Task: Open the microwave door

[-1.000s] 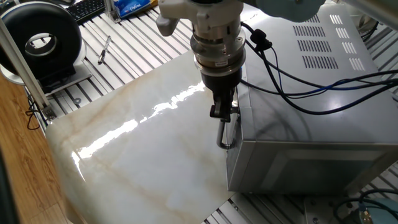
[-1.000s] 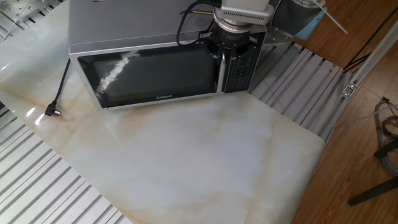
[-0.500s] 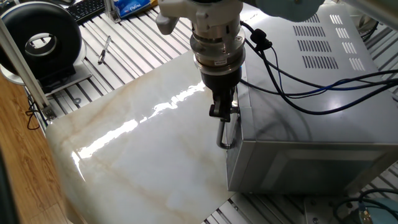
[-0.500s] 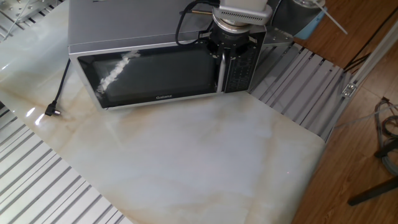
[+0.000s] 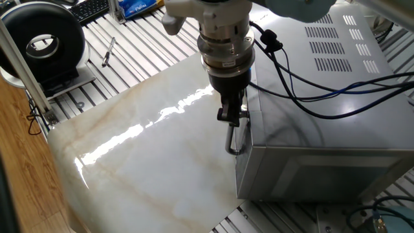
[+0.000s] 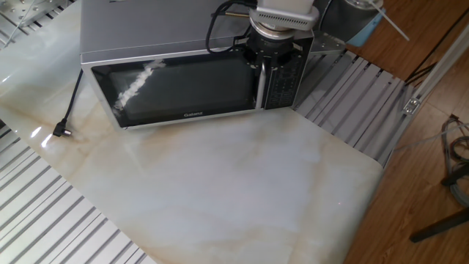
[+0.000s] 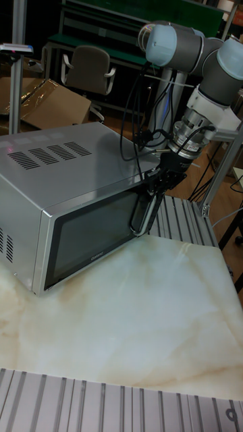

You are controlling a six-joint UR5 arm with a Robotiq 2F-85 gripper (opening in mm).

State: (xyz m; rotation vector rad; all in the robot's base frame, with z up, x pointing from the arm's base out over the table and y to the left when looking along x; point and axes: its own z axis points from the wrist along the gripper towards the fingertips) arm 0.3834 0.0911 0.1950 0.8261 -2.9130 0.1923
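Gripping is the step in hand here: the black two-finger gripper [image 7: 157,183] of the grey UR5 arm [image 7: 202,67] is sitting at the top of the curved silver bar handle [image 7: 143,214] on the microwave door [image 6: 179,92], a flat silver-framed panel with a dark glass window. The large boxy silver-grey microwave [image 5: 323,97] is standing at the far side of the pale marble-patterned tabletop [image 6: 220,191] in the other fixed view, its door facing near and looking closed flush against the casing, with the handle running down the door's right edge, just left of the dark control panel [image 6: 282,84]. The fingers appear to be straddling the upper part of the bar, but none of the views is showing clearly whether they are pinching it or merely standing around it, so I cannot tell their state. To do this well, the fingers should probably be closed on the bar during any pull, and the pull should be following an arc about the hinge on the door's left edge, not a straight line, or the bar may be slipping out. The black cables [image 5: 291,90] trailing over the casing need slack as the wrist is swinging.
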